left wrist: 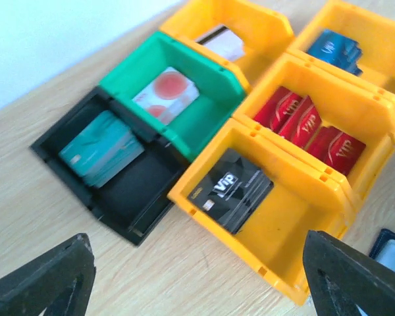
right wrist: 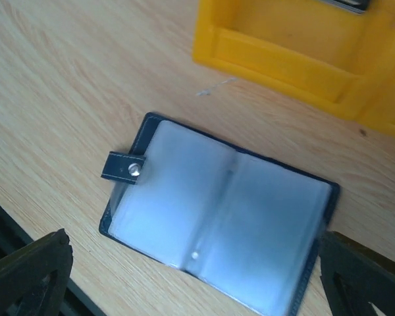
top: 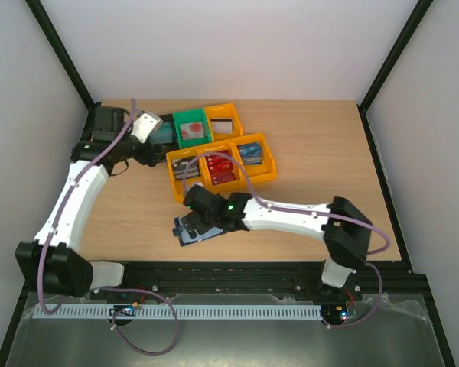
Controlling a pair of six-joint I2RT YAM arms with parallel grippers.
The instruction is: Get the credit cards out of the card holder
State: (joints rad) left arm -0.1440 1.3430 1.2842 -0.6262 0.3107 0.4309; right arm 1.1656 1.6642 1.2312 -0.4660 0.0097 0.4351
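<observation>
Only the left wrist view sorts out the bins that the top view blurs. The left gripper, fingers wide apart with nothing between them, hangs over the light wooden table just in front of them. Left to right: a black plastic bin holds a stack of teal credit cards, and a green plastic bin holds a white card with red circles. Four yellow plastic bins hold a black VIP card, red VIP cards, blue VIP cards and a pale card half hidden by the rim. At the far right edge a corner of the dark navy folding card holder is cut off. The right wrist view shows nearly all of it: spread open flat on the table, snap tab at its left edge, clear sleeves too blurred to read. The right gripper is directly above it, fingers spread wide, one on each side; contact unclear. In the top view the card holder lies near the front edge, partly under the right arm, well apart from the left gripper.
</observation>
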